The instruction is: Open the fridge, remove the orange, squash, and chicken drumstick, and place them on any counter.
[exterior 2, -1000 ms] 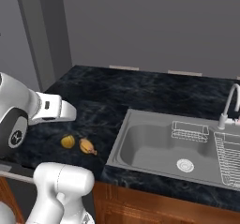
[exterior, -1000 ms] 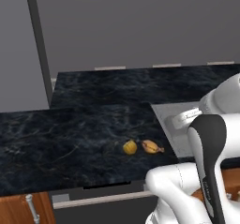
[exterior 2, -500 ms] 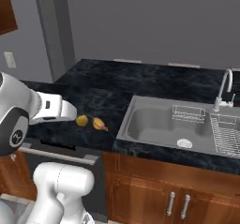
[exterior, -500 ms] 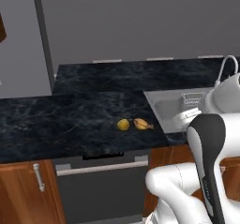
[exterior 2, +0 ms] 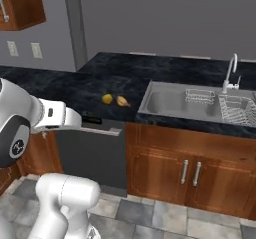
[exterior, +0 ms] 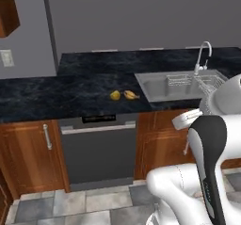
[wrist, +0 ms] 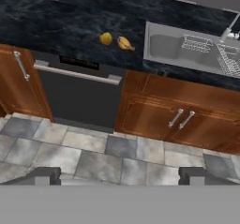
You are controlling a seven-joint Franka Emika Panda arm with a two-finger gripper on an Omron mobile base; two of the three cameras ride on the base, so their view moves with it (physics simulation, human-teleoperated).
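While the chicken drumstick point(exterior: 131, 95) is lying on the counter point(exterior: 56, 94), the gripper point(wrist: 120, 175) is hanging with jaws apart, holding nothing; more food seemingly remains to fetch.

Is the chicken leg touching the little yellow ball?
Apart. The hand view shows a dark strip of counter between the chicken leg and the yellow ball.

Pretty flat, even render lighting all round, no obvious lamp and barely any shadows. The black counter point(exterior: 56, 94) has a soft sheen but no harsh glare. Everything's a bit soft and low-res; the sink point(exterior 2: 175, 103) rack toward 3 o'clock looks jaggy.
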